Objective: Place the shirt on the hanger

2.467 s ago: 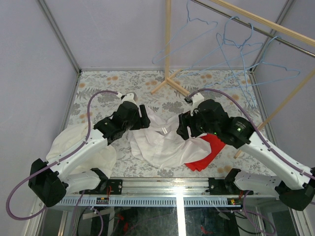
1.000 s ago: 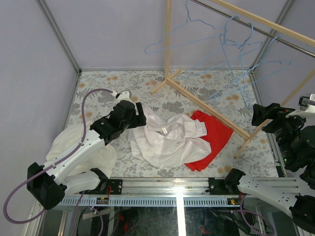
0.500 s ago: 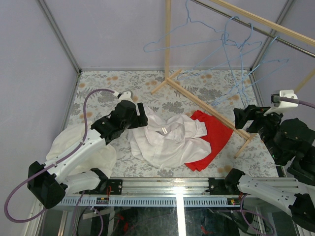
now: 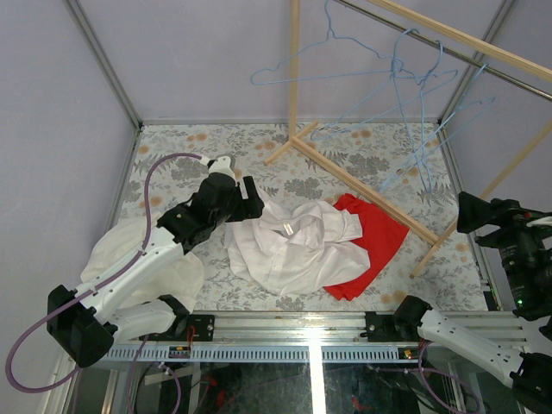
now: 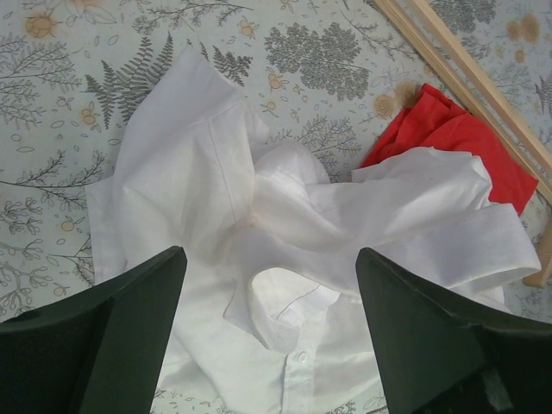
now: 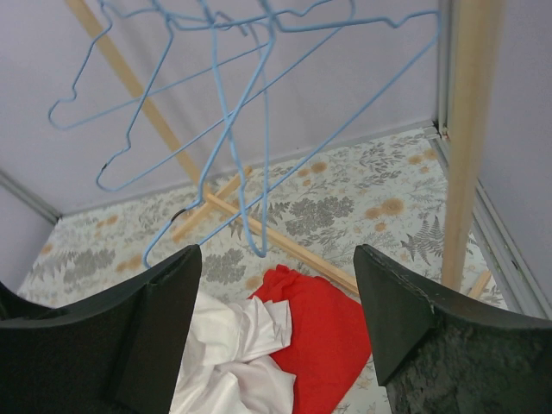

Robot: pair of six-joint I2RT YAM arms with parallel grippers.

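- The shirt point(image 4: 293, 246), white and crumpled, lies in a heap on the floral table point(image 4: 216, 147), with its small neck tag facing up.
- The left gripper point(image 5: 269, 259) is at the shirt's left edge. Its fingers are spread wide above the fabric, with nothing clamped between them.
- The right gripper point(image 6: 276, 250) is raised well to the right of the shirt. Its jaws are also parted and empty, and it faces the hangers.
- The blue wire hangers point(image 6: 260, 155) hang from the wooden rack point(image 4: 362, 185), beyond the shirt and above it. None of them touches the shirt.
- A red cloth point(image 4: 375, 246) lies against the shirt's right side, partly tucked beneath it.
- An off-white garment point(image 4: 121, 250) lies well to the left of the shirt, partly under the left arm.
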